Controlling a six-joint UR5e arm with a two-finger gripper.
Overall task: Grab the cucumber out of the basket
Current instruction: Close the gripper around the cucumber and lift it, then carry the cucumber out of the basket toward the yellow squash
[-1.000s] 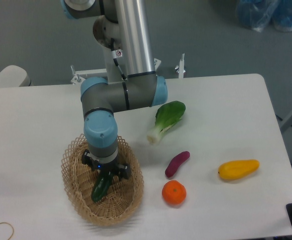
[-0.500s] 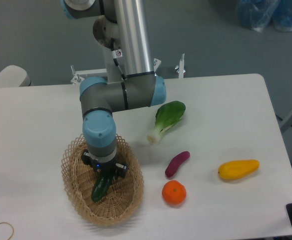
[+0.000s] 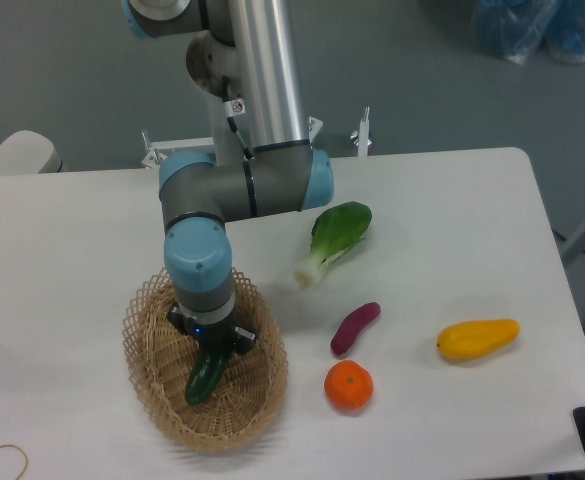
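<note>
The dark green cucumber (image 3: 205,378) lies tilted in the middle of the oval wicker basket (image 3: 260,412) at the front left of the table. My gripper (image 3: 212,348) points straight down into the basket, its fingers drawn in against the cucumber's upper end. That end is hidden under the gripper body; the lower end sticks out toward the front. The cucumber still sits low inside the basket.
Right of the basket lie a bok choy (image 3: 334,238), a purple sweet potato (image 3: 355,328), an orange (image 3: 349,386) and a yellow fruit (image 3: 478,339). The arm's elbow (image 3: 242,185) hangs over the table behind the basket. A thin cord loop (image 3: 12,457) rests at the front left corner.
The gripper fingers have drawn inward around the cucumber's upper end. The wrist has stayed almost still; the cucumber has barely moved.
</note>
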